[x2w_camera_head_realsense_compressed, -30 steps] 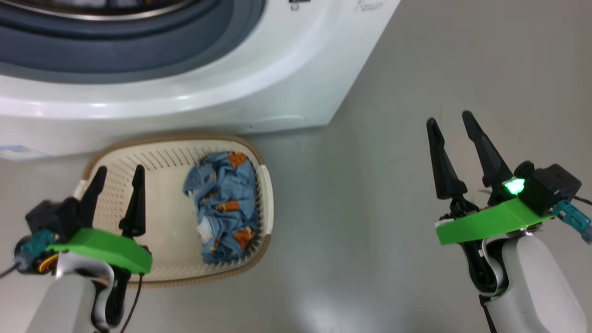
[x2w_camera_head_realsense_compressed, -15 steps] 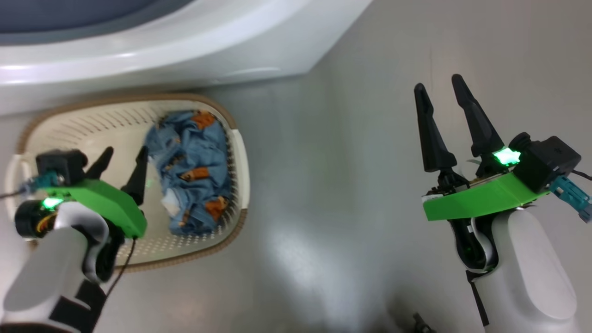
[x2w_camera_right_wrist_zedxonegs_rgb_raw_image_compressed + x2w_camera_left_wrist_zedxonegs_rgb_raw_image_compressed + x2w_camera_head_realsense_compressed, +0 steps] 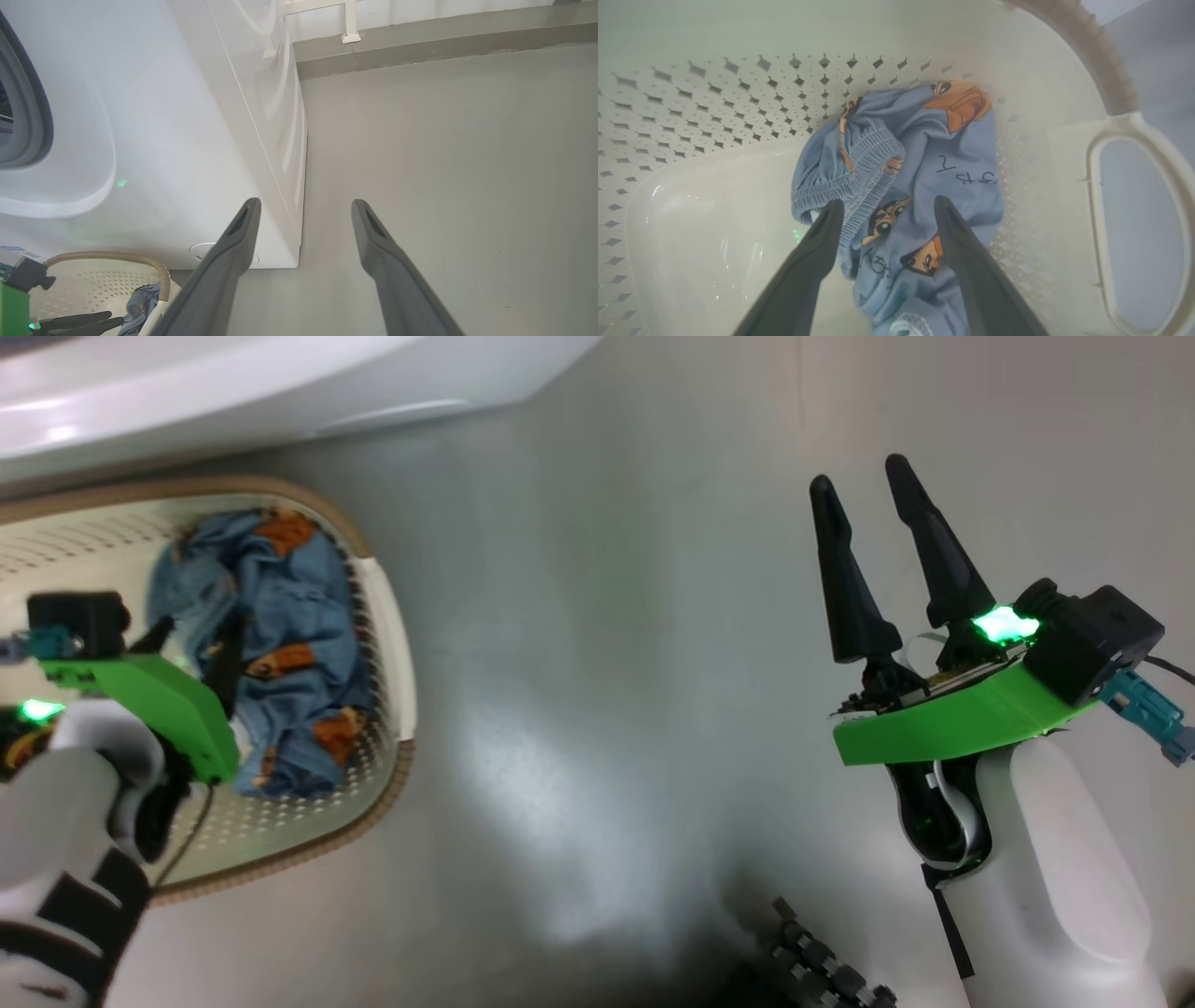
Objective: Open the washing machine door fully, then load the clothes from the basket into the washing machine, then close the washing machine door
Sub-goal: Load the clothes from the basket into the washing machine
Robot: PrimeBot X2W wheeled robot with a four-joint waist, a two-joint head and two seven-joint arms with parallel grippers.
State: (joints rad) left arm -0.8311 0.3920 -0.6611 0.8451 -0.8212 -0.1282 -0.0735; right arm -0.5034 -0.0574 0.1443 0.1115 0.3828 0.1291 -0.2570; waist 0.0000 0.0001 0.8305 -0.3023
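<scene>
The cream perforated basket (image 3: 385, 616) stands on the floor in front of the white washing machine (image 3: 280, 383). A crumpled heap of blue printed clothes (image 3: 271, 644) lies at its right end. My left gripper (image 3: 191, 639) reaches down into the basket. In the left wrist view it (image 3: 888, 204) is open, one finger on either side of a fold of the clothes (image 3: 920, 154). My right gripper (image 3: 860, 474) hangs open and empty over bare floor, well right of the basket. The washing machine door opening is partly in view.
Grey floor (image 3: 607, 663) stretches between the basket and my right arm. The right wrist view has the machine's right front corner (image 3: 294, 196), its grey gasket (image 3: 32, 116) and a wall skirting (image 3: 420, 32) behind. Something dark and ridged (image 3: 822, 961) lies at the bottom edge of the head view.
The head camera has swung right and down, shifting the whole picture. My left gripper has gone from above the basket's empty left part down onto the clothes. The right arm has moved down a little.
</scene>
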